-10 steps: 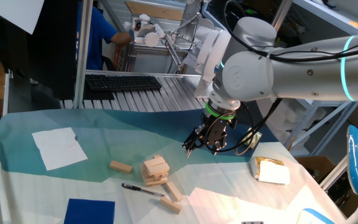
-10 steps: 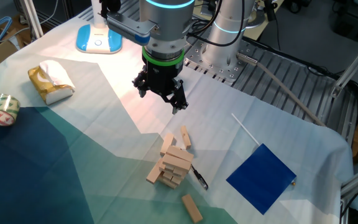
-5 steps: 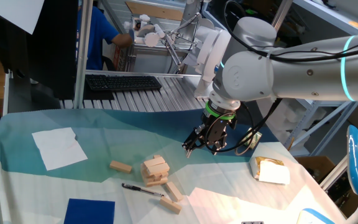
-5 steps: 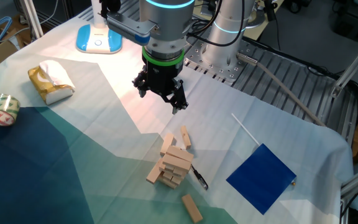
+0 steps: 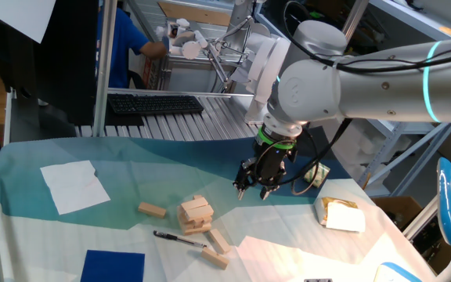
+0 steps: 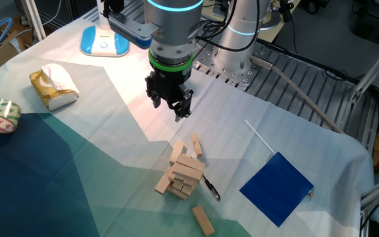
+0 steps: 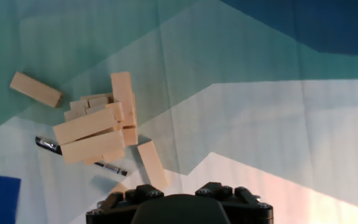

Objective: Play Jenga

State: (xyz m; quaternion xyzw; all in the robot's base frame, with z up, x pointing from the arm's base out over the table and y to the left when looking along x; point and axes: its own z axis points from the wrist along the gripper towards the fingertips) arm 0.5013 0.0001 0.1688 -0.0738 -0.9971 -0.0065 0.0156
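While stacked unevenly, Jenga (image 6: 182,172) blocks seemingly crisscross

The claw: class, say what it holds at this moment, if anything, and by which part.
Nothing is held. The claw hangs above the cloth, apart from the Jenga stack, with no block between its fingers.

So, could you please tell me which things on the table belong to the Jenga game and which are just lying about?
Belong to the game:
- Jenga stack
- loose Jenga blocks

Just lying about:
- black pen
- wrapped packet
- tape roll
- blue sheet
- white paper
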